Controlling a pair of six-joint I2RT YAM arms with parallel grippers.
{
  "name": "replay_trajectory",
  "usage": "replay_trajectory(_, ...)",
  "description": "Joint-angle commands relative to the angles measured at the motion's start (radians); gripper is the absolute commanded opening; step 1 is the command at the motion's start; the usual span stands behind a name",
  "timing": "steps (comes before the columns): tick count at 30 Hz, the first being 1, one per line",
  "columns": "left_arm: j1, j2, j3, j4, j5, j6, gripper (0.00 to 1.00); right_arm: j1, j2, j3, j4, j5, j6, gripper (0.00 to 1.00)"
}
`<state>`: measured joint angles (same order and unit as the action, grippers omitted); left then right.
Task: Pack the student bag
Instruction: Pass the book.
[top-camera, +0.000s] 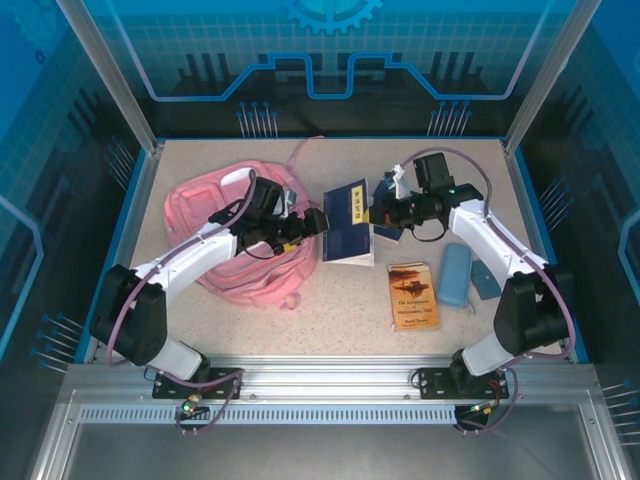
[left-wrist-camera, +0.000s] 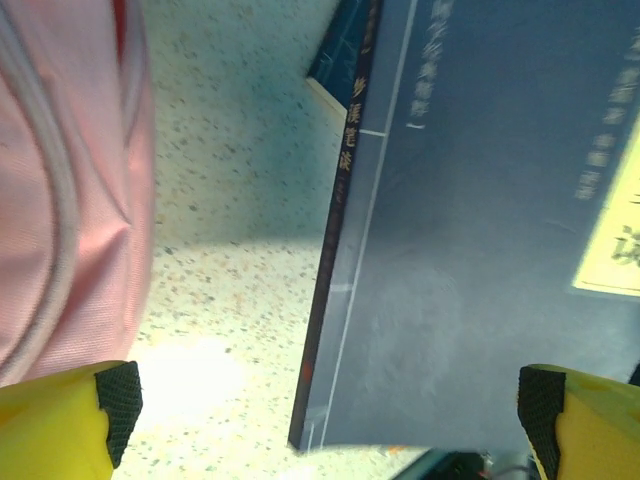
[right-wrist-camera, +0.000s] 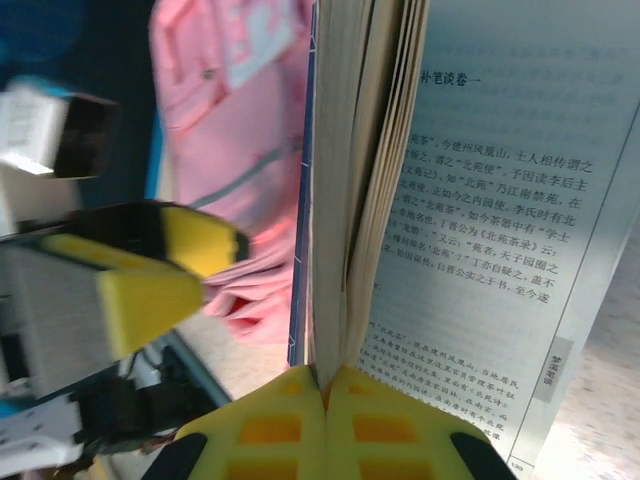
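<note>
The student bag (top-camera: 222, 240), soft and pink, lies on the left half of the table and shows as pink fabric (left-wrist-camera: 60, 180) at the left of the left wrist view. A dark blue book (top-camera: 349, 222) is held up beside it. My right gripper (right-wrist-camera: 333, 380) is shut on a bunch of the book's pages (right-wrist-camera: 370, 150), with the printed page splayed to the right. My left gripper (left-wrist-camera: 325, 420) stands wide open, its fingertips (left-wrist-camera: 110, 400) on either side of the book's blue cover (left-wrist-camera: 480, 250), not touching it. In the top view it (top-camera: 312, 226) sits between bag and book.
A brown paperback (top-camera: 413, 296) lies flat at the front right. A light blue pencil case (top-camera: 455, 274) and a small dark teal item (top-camera: 487, 285) lie beside it. Blue walls ring the speckled table (top-camera: 330, 320).
</note>
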<state>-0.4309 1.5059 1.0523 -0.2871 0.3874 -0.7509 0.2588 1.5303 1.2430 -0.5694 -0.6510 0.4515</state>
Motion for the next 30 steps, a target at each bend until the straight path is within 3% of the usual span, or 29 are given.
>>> replay_trajectory(1, 0.032, -0.059, -0.044, 0.161, 0.174, -0.057, 0.99, -0.010, -0.043, 0.018, 0.075, -0.201, 0.013, 0.00)
replay_trajectory(11, 0.083, -0.070, -0.141, 0.521, 0.397, -0.204, 0.95, -0.015, -0.047, 0.003, 0.208, -0.409, 0.096, 0.00)
replay_trajectory(13, 0.084, -0.072, -0.154, 0.610, 0.426, -0.243, 0.83, -0.017, -0.044, 0.007, 0.195, -0.408, 0.089, 0.00)
replay_trajectory(17, 0.090, -0.089, -0.156, 0.642, 0.410, -0.270, 0.41, -0.043, -0.048, -0.006, 0.186, -0.359, 0.110, 0.00)
replay_trajectory(18, 0.093, -0.095, -0.156, 0.640, 0.392, -0.277, 0.34, -0.050, -0.053, -0.009, 0.178, -0.328, 0.120, 0.06)
replay_trajectory(19, 0.096, -0.102, -0.157, 0.643, 0.372, -0.290, 0.25, -0.058, -0.065, -0.020, 0.172, -0.279, 0.134, 0.18)
replay_trajectory(20, 0.100, -0.111, -0.155, 0.644, 0.350, -0.308, 0.19, -0.066, -0.088, -0.043, 0.188, -0.225, 0.170, 0.40)
replay_trajectory(22, 0.100, -0.134, -0.152, 0.644, 0.289, -0.334, 0.12, -0.073, -0.136, -0.112, 0.266, -0.149, 0.273, 0.64)
replay_trajectory(27, 0.100, -0.208, -0.154, 0.633, 0.077, -0.422, 0.10, -0.047, -0.264, -0.338, 0.635, -0.035, 0.669, 0.89)
replay_trajectory(30, 0.101, -0.238, -0.153, 0.652, -0.021, -0.464, 0.10, 0.008, -0.318, -0.444, 0.810, 0.054, 0.868, 0.97)
